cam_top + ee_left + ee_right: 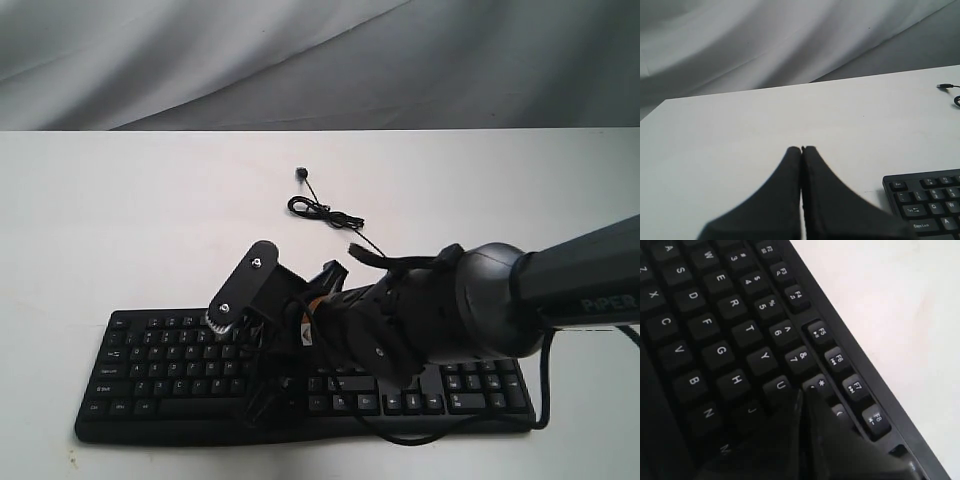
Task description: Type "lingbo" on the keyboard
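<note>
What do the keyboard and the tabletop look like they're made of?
The keyboard: likely moulded black plastic, matte with a slight sheen on the keycaps, white printed legends. The tabletop: smooth, matte white surface, probably laminate or painted board; the look leaves it open.

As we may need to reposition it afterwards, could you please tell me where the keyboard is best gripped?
Probably at the left short end of the keyboard, by its thin rim, approached low from the left. It lies flat and wide on the table, and the right gripper works over the middle, leaving that end free.
</note>
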Controlling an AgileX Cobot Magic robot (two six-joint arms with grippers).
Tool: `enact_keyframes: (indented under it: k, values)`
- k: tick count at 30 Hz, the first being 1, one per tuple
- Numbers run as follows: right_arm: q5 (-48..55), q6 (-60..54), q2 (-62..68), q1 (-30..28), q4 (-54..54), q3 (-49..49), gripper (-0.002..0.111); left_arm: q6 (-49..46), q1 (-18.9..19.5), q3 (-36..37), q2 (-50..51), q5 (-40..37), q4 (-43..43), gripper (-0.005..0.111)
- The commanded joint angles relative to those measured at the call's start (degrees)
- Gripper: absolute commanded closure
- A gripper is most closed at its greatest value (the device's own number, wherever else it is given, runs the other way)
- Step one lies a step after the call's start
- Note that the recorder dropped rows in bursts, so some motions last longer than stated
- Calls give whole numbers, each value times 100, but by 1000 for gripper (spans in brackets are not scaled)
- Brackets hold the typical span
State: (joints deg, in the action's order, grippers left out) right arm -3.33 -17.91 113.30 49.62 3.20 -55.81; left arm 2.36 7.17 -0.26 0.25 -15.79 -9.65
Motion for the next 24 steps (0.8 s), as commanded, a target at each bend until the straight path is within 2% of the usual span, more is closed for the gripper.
enact_keyframes:
  k: [1,15,24]
  values:
    - [-49,-23,95,-48,-44,-33,108,25,-42,26,-25,57,10,107]
    - [365,-23,-560,-36,-61,-33,108,25,-42,26,-25,57,10,107]
    - [461,-23,-631,477,91,-33,108,25,-42,26,-25,57,10,107]
